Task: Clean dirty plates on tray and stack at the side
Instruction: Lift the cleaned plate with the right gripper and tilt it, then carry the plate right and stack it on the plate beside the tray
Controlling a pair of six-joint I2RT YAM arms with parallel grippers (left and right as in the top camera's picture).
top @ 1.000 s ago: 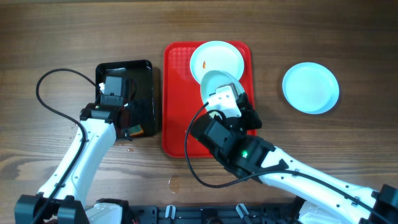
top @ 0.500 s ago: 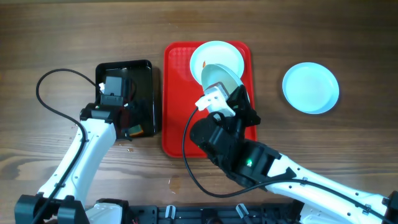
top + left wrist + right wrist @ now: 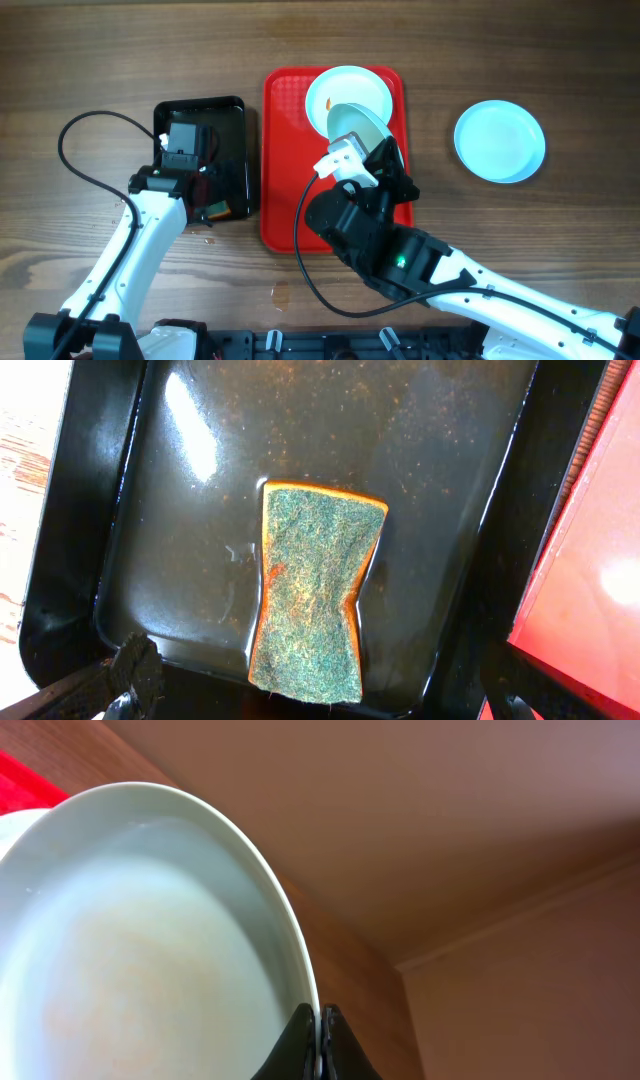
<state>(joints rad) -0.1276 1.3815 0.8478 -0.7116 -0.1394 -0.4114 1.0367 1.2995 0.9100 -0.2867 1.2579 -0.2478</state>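
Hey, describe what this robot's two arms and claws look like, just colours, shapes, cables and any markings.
The left arm and right arm match: smooth white links joined by chunky black housings, each trailing a thin looping black cable. A small green light glows on the right arm's housing. The left claw and right claw are black-fingered. No lettering is legible.

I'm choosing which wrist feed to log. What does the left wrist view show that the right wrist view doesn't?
Only the left wrist view shows a green sponge lying flat in the black tray. Only the right wrist view shows a tilted plate, its rim pinched by the right gripper. Both show a strip of the red tray at the frame's edge.
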